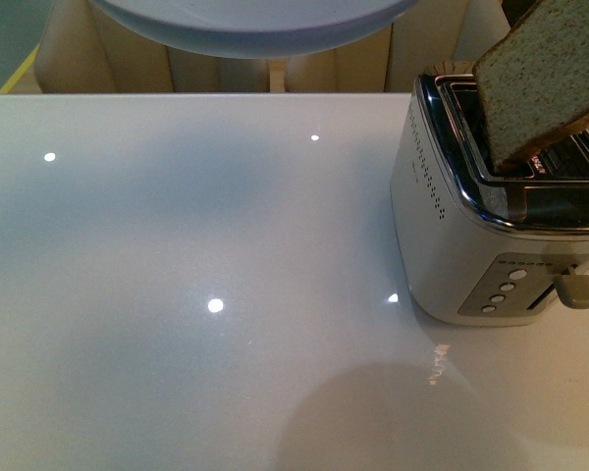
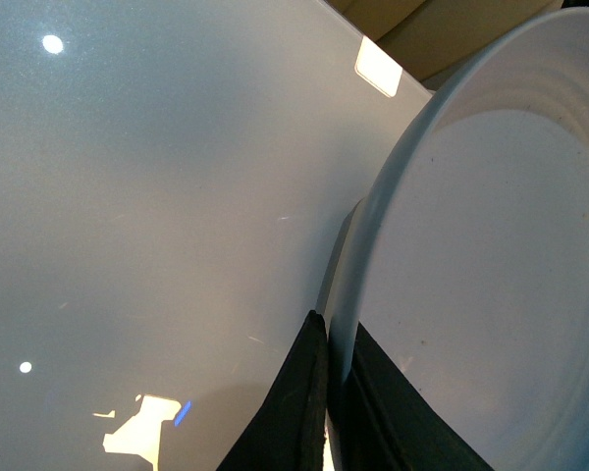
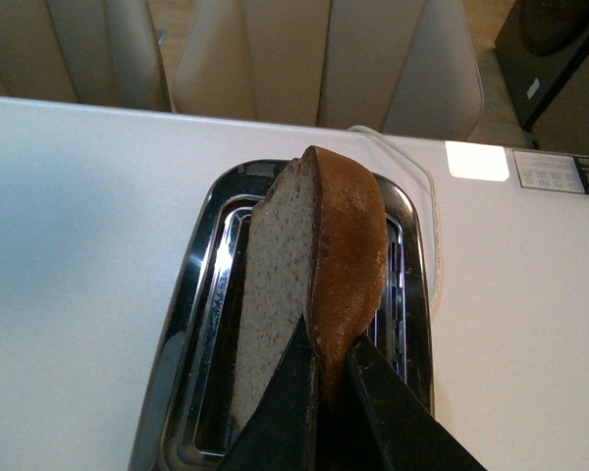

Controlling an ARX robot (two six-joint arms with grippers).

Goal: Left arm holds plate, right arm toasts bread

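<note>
Remote station view, both arms engaged. I saw the left gripper (image 2: 336, 339) closed on the rim of the plate (image 2: 491, 275), one finger (image 2: 299, 412) against the underside and the other across the inner face. The pale grey-blue plate was held clear of the white table (image 1: 177, 294); in the front view only its near edge (image 1: 255, 29) showed, at the top of the frame, well apart from the toaster (image 1: 471, 245). The right gripper (image 3: 331, 363) was clamped on the bread (image 3: 314, 265), its black fingers pinching the slice by the crust at one end. The slice (image 1: 540, 83) hung tilted over the toaster, which stood at the table's right side, with the rounded end pointing away from the gripper and its lower corner at the level of the chrome-rimmed slots (image 3: 191, 294). I could not tell whether the bread had entered a slot. The lever (image 1: 575, 289) on the toaster's near end sat raised beside a column of round buttons (image 1: 503, 288).
</note>
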